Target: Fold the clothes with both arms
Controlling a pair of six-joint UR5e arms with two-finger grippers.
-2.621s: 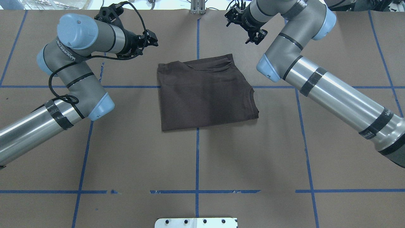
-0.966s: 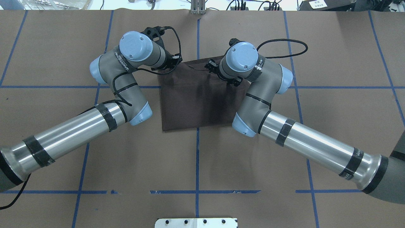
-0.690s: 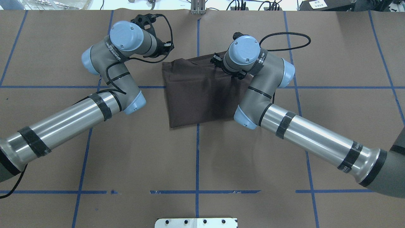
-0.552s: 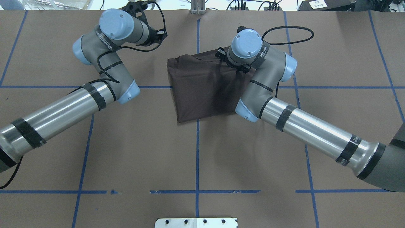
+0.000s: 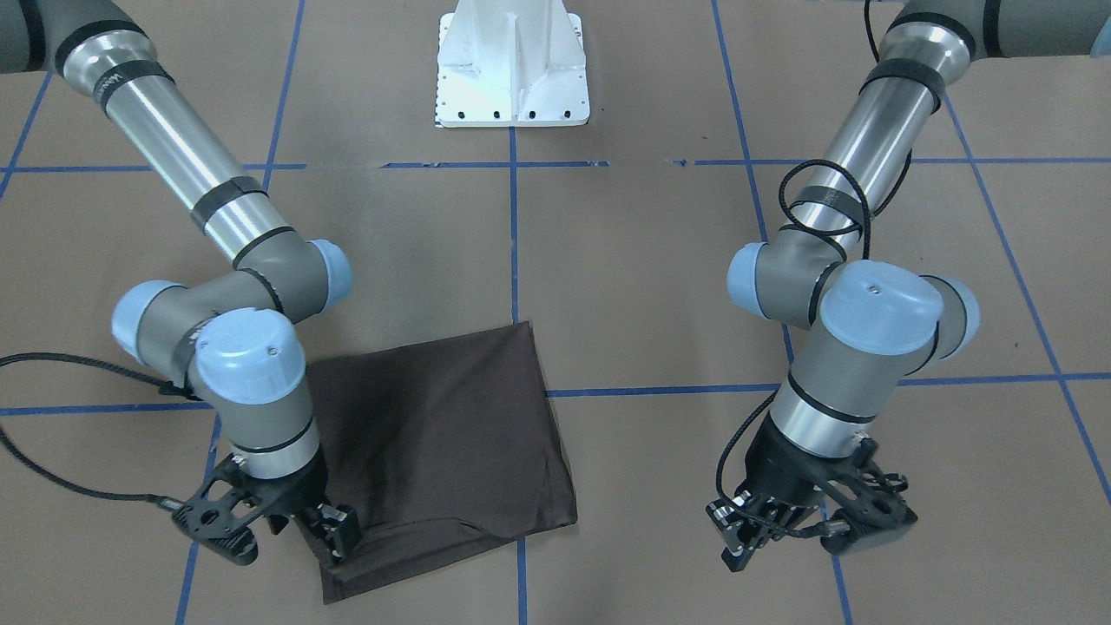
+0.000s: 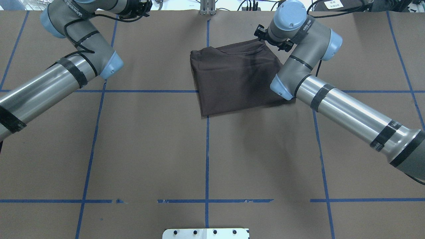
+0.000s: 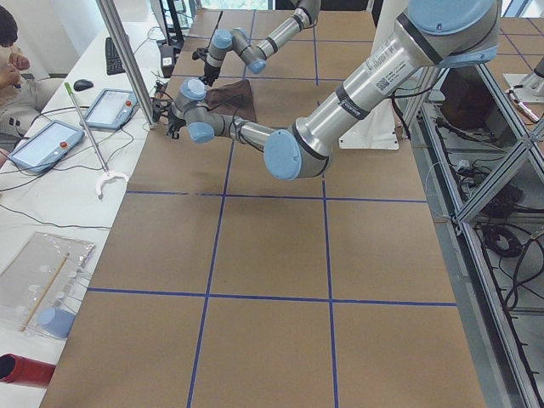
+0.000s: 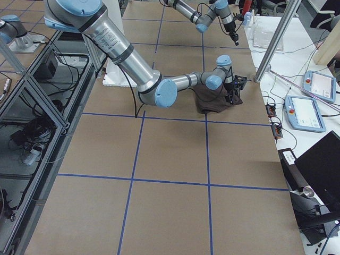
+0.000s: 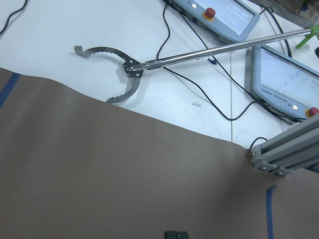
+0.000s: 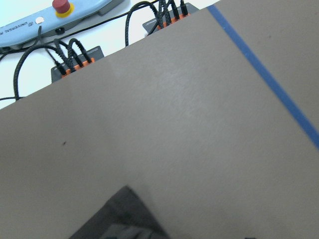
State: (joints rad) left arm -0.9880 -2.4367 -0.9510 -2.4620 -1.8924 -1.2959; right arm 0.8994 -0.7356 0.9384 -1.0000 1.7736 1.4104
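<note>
The dark brown T-shirt (image 6: pixel 232 79) lies folded into a rough rectangle on the brown table, right of the centre line. My right gripper (image 5: pixel 334 529) is open at its far right corner, low against the table; the right wrist view shows only a fold of the T-shirt (image 10: pixel 124 214) at its bottom edge. My left gripper (image 5: pixel 736 536) hangs well apart from the shirt near the table's far left edge, shut and holding nothing. In the left wrist view a single dark fingertip (image 9: pixel 174 234) pokes in over bare table.
The white pedestal base (image 5: pixel 512 61) stands at the robot's side. Blue tape lines (image 6: pixel 207 149) grid the table. Past the far edge lie a metal reacher tool (image 9: pixel 124 69), pendants (image 9: pixel 286 79) and cables. A person (image 7: pixel 10 51) sits beside that edge.
Both grippers came down on the shirt's far edge. The left then pulled away to the far left, empty. The right has dragged the shirt right and farther from the robot.
</note>
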